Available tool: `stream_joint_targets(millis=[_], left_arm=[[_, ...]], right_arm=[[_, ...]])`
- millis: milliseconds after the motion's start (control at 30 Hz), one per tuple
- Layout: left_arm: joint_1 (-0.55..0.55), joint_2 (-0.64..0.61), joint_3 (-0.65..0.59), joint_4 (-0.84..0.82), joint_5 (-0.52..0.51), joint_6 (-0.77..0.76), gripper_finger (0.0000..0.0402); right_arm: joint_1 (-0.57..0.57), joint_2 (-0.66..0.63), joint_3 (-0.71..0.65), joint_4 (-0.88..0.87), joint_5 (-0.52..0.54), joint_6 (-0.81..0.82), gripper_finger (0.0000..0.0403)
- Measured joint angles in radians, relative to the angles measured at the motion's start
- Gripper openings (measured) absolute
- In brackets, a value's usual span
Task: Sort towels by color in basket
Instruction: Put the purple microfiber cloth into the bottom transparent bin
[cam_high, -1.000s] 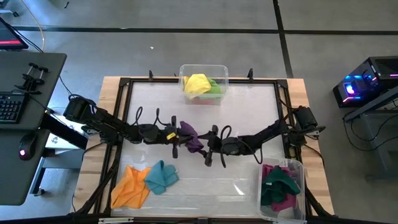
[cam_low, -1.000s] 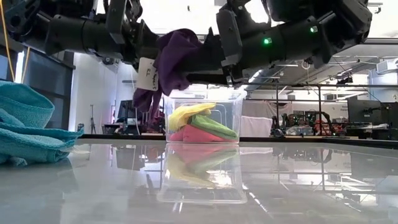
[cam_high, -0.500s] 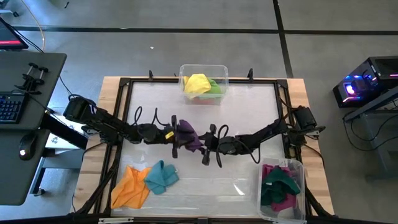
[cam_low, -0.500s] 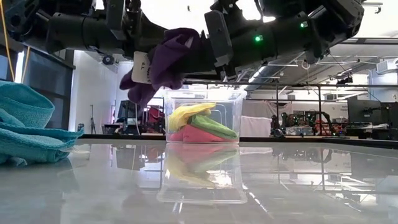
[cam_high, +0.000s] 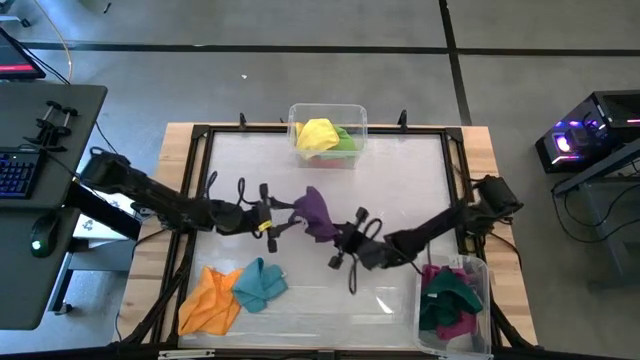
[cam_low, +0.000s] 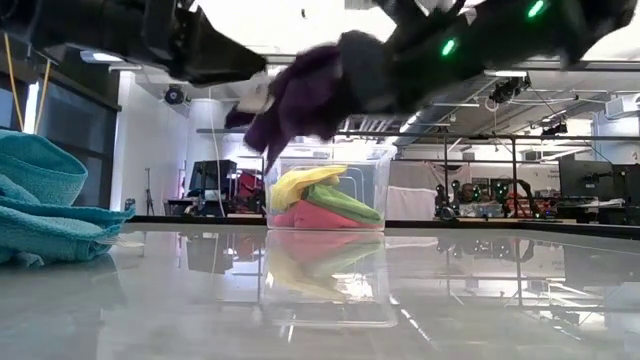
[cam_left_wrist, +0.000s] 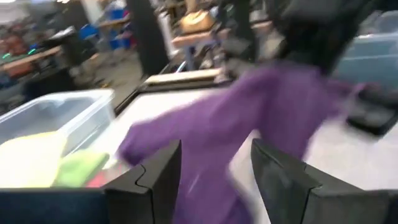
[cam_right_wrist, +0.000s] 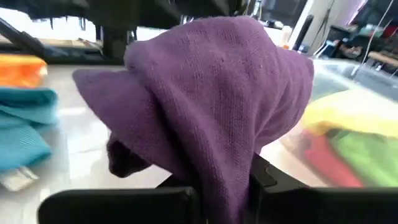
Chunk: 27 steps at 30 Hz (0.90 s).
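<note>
The right gripper (cam_high: 338, 236) is pinched on the purple towel (cam_high: 316, 213), which hangs in the air above the table (cam_high: 400, 170) — between the two grippers. The left gripper (cam_high: 283, 218), just beside the cloth, has its fingers (cam_left_wrist: 155, 177) spread, with the towel ahead of them. On the near side of the left gripper lie the orange towel (cam_high: 210, 298) and teal towel (cam_high: 261, 283), touching each other.

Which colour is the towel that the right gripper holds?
Purple towel. The right wrist view shows it best, pinched by the right gripper.
</note>
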Motion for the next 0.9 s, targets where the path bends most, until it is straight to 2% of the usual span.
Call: stream_joint_targets(millis=[100,267,367,467,567,633,733,900], left_arm=[[-0.021,-0.065,0.0,-0.12,-0.063,-0.049,0.0182],[-0.049,-0.105,0.0,-0.225,-0.075,-0.099,0.0182],[-0.061,-0.105,0.0,-0.236,-0.075,-0.098,0.0182],[-0.064,-0.104,0.0,-0.246,-0.075,-0.099,0.0182],[-0.064,-0.104,0.0,-0.247,-0.075,-0.099,0.0182],[-0.064,-0.104,0.0,-0.249,-0.075,-0.099,0.0182],[-0.064,-0.104,0.0,-0.252,-0.075,-0.099,0.0182],[-0.063,-0.08,-0.001,-0.252,-0.075,-0.099,0.0182]], right_arm=[[0.062,-0.081,0.0,-0.079,0.065,0.001,0.0027],[0.189,-0.279,0.001,-0.275,0.144,0.079,0.0015],[0.264,-0.417,0.04,-0.533,0.152,0.215,0.0016],[0.331,-0.529,0.15,-0.932,0.132,0.482,0.0018],[0.384,-0.563,0.327,-1.358,0.02,0.781,0.0015],[0.415,-0.554,0.439,-1.588,-0.121,0.934,0.0015],[0.474,-0.514,0.584,-1.823,-0.279,1.091,0.0015],[0.583,-0.405,0.805,-2.152,-0.413,1.418,0.0015]])
